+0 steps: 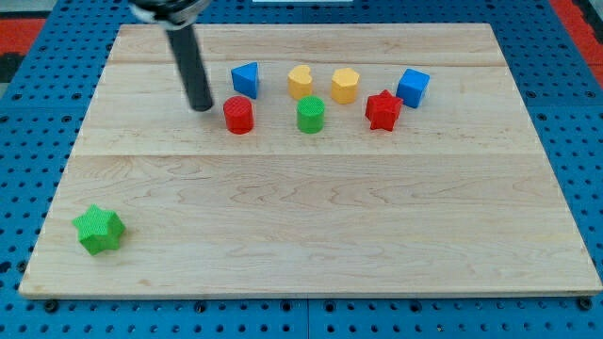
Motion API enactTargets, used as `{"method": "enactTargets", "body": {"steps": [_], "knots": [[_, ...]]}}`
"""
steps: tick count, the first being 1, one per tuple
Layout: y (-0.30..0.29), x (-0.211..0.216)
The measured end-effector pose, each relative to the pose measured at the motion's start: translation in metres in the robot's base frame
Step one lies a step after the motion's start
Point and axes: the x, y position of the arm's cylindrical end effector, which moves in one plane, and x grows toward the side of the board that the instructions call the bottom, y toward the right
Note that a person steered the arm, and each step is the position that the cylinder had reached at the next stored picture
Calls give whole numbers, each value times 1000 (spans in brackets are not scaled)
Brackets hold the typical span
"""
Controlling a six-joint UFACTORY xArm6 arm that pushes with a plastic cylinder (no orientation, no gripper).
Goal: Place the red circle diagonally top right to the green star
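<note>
The red circle (238, 115) stands in the upper middle of the wooden board (311, 235). The green star (99, 230) lies far off at the board's lower left corner. My tip (202, 106) is just left of the red circle, a small gap away, slightly higher in the view. The dark rod rises from it toward the view's top left.
Near the red circle: a blue block (245, 79) above it, a green circle (310, 115) to its right, a yellow heart (300, 82), a yellow hexagon (345, 86), a red star (382, 110) and a blue cube (412, 88).
</note>
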Motion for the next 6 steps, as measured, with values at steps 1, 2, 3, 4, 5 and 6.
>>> {"method": "enactTargets", "body": {"steps": [1, 2, 3, 4, 5, 6], "knots": [[53, -1], [73, 24], [18, 39], [32, 1], [-5, 13], [-17, 66]]}}
